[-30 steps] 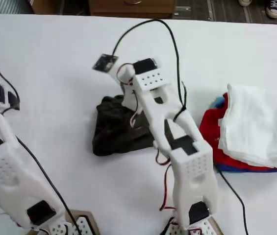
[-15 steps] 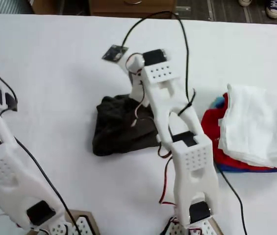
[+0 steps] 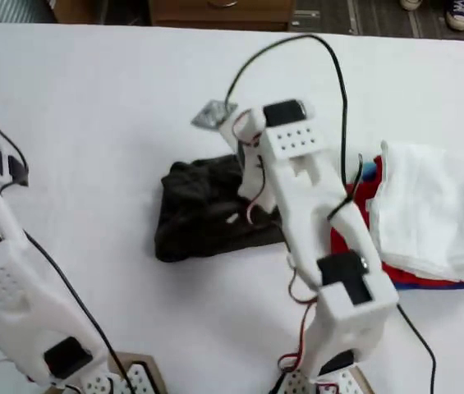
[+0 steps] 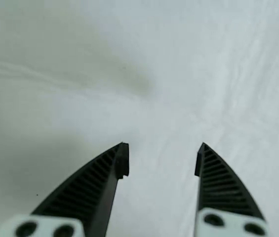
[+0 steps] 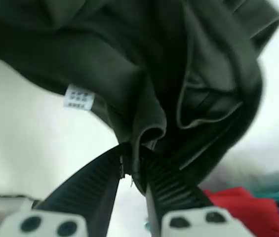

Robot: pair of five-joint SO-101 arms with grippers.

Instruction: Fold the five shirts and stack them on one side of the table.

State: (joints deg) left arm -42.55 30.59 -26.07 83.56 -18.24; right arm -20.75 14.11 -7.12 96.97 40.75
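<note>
Nearest, at the lower left of the high view, the left arm (image 3: 10, 295) stood over the bare white table (image 3: 92, 107), and its wrist view showed the left gripper (image 4: 161, 158) with its jaws spread wide and nothing between them. Further in, at the frame's centre, the right gripper (image 5: 132, 165) was pinched nearly closed on a fold of the dark shirt (image 3: 195, 217), which lay crumpled on the table with a small white label (image 5: 78, 98) showing. Beyond it, at the right edge, a folded white shirt (image 3: 433, 205) topped a red shirt (image 3: 369, 205) and a blue shirt (image 3: 453, 285).
</note>
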